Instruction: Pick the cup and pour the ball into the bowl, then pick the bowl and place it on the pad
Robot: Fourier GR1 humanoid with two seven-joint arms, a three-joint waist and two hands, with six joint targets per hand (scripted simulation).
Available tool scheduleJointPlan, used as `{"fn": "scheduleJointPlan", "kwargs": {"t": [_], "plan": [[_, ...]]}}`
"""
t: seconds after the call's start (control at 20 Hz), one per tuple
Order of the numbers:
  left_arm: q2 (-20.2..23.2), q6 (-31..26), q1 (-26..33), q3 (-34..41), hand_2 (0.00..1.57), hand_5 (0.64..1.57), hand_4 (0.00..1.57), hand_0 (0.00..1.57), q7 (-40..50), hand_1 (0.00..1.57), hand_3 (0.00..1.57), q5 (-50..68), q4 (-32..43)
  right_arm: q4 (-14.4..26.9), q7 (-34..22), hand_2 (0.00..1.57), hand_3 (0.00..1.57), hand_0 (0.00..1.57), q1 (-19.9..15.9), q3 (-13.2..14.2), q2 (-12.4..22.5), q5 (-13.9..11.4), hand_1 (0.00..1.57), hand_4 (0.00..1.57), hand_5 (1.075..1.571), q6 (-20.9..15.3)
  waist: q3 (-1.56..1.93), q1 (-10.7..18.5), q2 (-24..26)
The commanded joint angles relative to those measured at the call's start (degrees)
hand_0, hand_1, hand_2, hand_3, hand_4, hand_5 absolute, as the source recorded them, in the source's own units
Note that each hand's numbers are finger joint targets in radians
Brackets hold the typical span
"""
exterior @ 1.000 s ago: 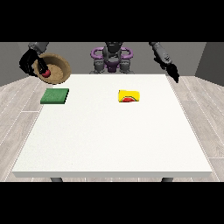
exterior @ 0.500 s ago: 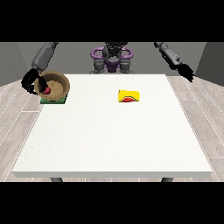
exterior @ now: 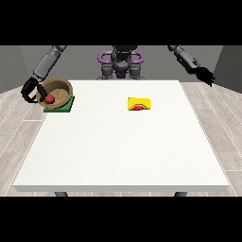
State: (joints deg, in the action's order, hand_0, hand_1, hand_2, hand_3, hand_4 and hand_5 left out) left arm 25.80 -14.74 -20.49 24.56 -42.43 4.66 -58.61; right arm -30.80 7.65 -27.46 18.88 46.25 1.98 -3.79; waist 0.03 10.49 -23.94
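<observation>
Front view: I see the hand at the view's left point(exterior: 31, 90) curled on the brown bowl's point(exterior: 60, 88) rim, red ball point(exterior: 49, 99) inside, bowl over green pad point(exterior: 62, 107). Yellow cup point(exterior: 140, 103) lies mid-table point(exterior: 123, 156), well apart. Hand at the view's right point(exterior: 205, 74): fingers relaxed, holding nothing.
</observation>
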Motion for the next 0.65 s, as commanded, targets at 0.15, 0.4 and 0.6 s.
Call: {"fn": "scheduleJointPlan", "kwargs": {"t": [0.15,0.4,0.6], "plan": [[-1.1,0.5,4.3,1.0,0.00,1.168,0.86,0.00,1.4,0.00,0.00,1.9,-4.3,6.7,-1.4,0.58,0.00,0.00,-5.5,4.5,4.7,3.0,0.00,0.00,1.246,3.4,0.09,-1.6,1.2],[2.0,-2.3,5.7,3.8,0.00,1.213,0.88,0.00,1.2,0.00,0.00,4.4,-2.6,8.0,-1.0,0.46,0.05,0.00,-6.8,6.1,8.7,4.4,0.00,0.00,1.293,8.8,0.05,-2.7,0.5],[-0.7,-0.7,6.3,-0.7,0.00,1.213,0.88,0.00,3.3,0.00,0.00,0.1,0.4,2.8,-3.1,0.10,0.37,0.00,-10.2,4.4,0.6,6.2,0.00,0.50,1.371,10.5,-0.09,-1.7,10.4]]}}
